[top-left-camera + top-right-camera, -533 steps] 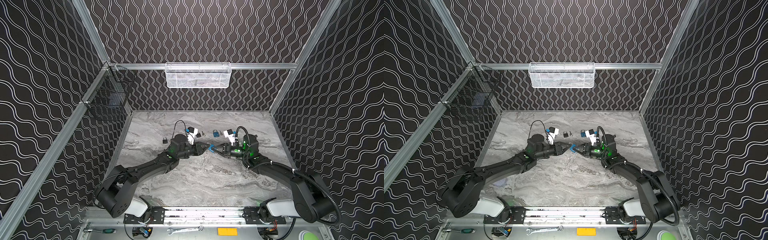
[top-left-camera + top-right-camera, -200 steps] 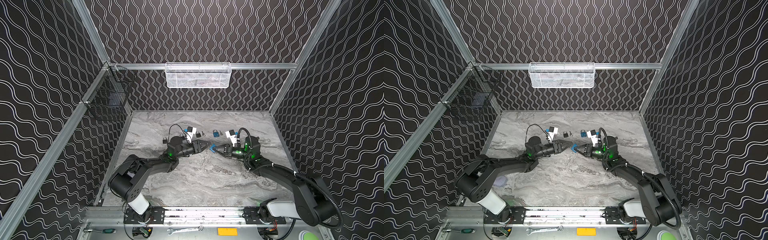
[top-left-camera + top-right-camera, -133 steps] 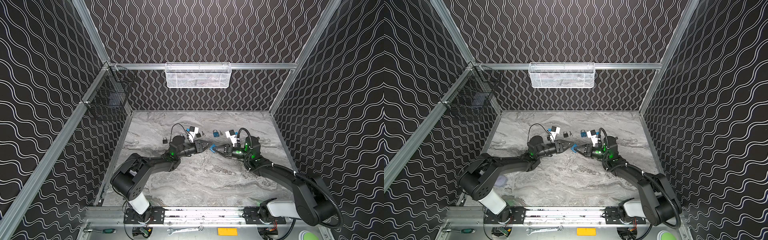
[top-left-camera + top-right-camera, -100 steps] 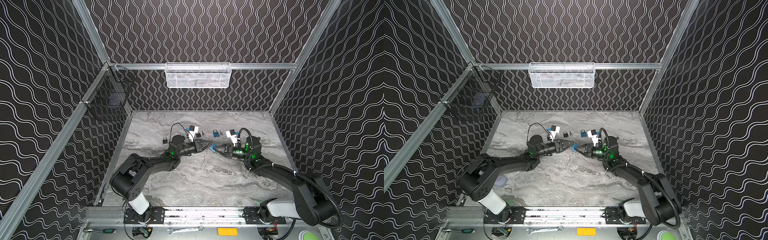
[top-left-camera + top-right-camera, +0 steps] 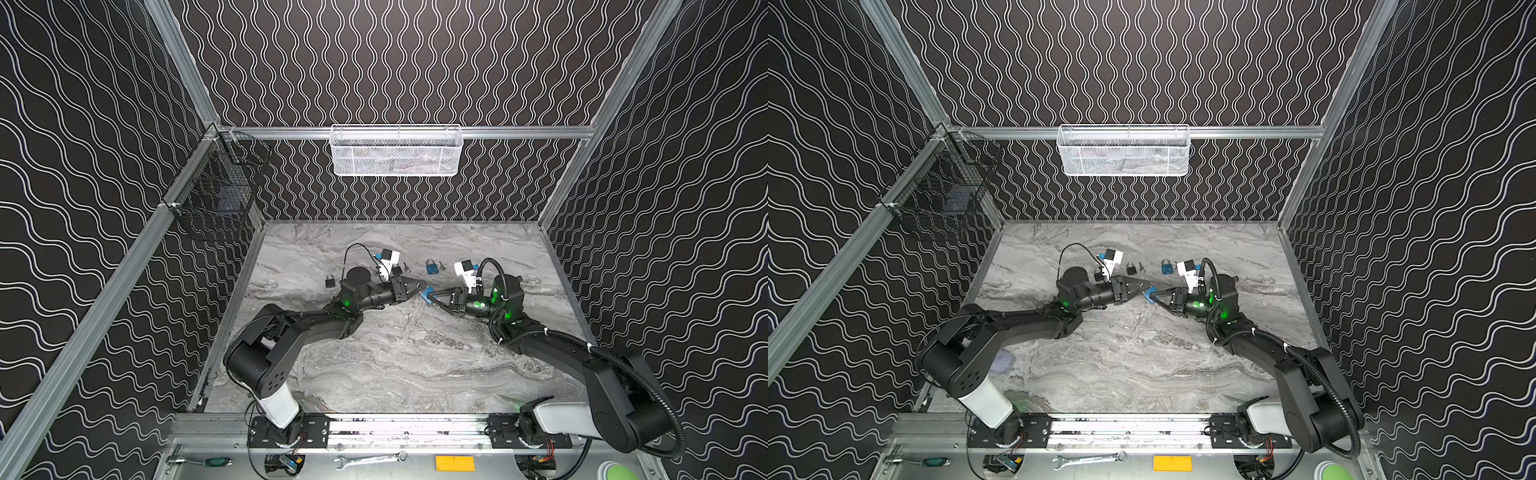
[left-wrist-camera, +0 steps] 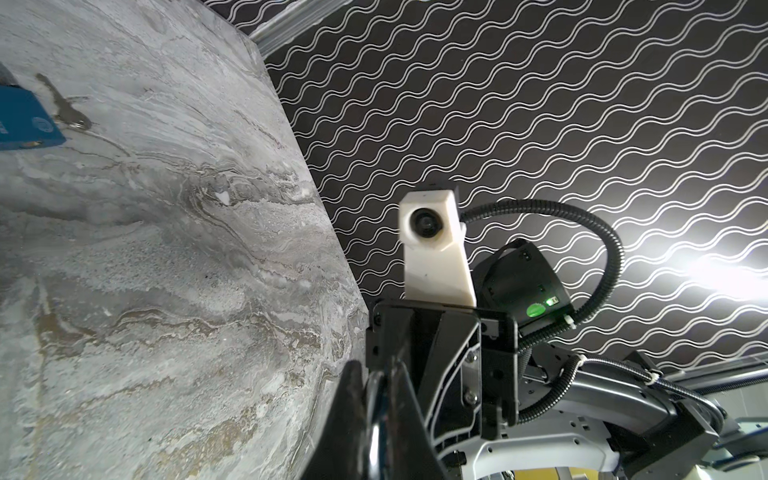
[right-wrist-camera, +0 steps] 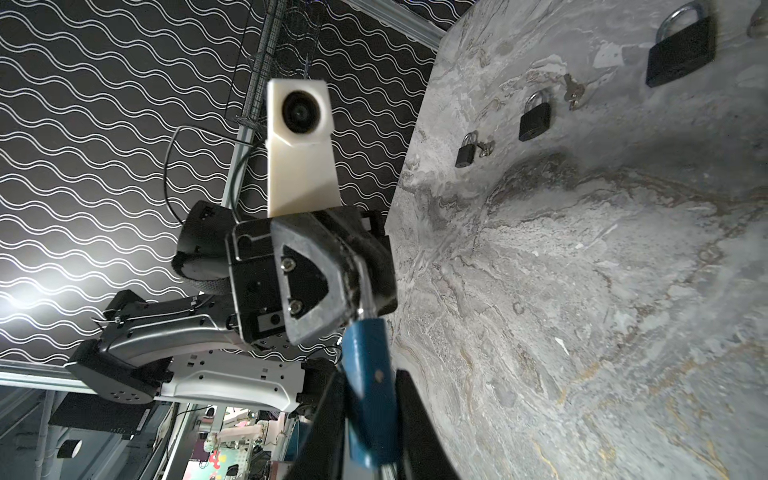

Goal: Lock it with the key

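In the right wrist view the right gripper (image 7: 372,432) clamps the blue padlock (image 7: 370,386) by its flanks, jaws no wider than the body. The left gripper (image 7: 357,297) meets the lock's end, jaws pinched together on what looks like a small silver key (image 7: 360,311). To lock well, I judge the left wrist should roll about the key's own axis while the right holds the body rigid, with no sideways push. The shackle is hidden, so I cannot tell whether it is seated.

The left wrist view shows its fingers (image 6: 349,424) pressed together, the key unseen; a second blue lock (image 6: 25,120) lies on the stone.

In both top views the grippers meet nose to nose over the grey marble tabletop (image 5: 395,365). A black padlock (image 5: 329,281) lies behind; a white mesh basket (image 5: 397,151) and black wire basket (image 5: 216,195) hang on wave-patterned walls
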You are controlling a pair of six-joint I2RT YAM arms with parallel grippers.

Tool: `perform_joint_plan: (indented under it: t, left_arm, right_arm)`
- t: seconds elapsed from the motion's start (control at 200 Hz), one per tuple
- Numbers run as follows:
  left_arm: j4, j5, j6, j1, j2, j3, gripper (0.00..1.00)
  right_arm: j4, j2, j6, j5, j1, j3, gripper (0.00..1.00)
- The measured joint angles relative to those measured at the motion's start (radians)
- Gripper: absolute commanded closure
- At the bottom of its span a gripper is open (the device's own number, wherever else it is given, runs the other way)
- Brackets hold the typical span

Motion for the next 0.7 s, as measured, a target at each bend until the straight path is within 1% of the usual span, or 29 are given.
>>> perform_joint_plan:
  t: [0.12, 0.205, 0.29, 0.561, 0.696]
  left_arm:
    - [-0.032, -0.001, 0.0, -0.005, 0.0, 0.008, 1.0]
    - [-0.057, 0.0, 0.001, -0.005, 0.0, 0.013, 1.0]
    - [-0.066, -0.001, 0.0, -0.005, 0.001, 0.013, 1.0]
    - [-0.069, -0.005, -0.018, -0.002, 0.014, 0.013, 1.0]
    - [-0.069, -0.005, -0.019, -0.002, 0.013, 0.013, 1.0]
  right_arm:
    - [0.026, 0.0, 0.008, -0.002, 0.0, -0.02, 0.63]
    - [0.051, -0.004, 0.016, 0.002, -0.002, -0.041, 0.62]
    - [0.063, -0.013, 0.03, 0.003, -0.008, -0.058, 0.58]
    - [0.102, -0.033, 0.037, 0.008, -0.027, -0.106, 0.58]
    - [0.097, -0.04, 0.035, 0.011, -0.027, -0.108, 0.61]
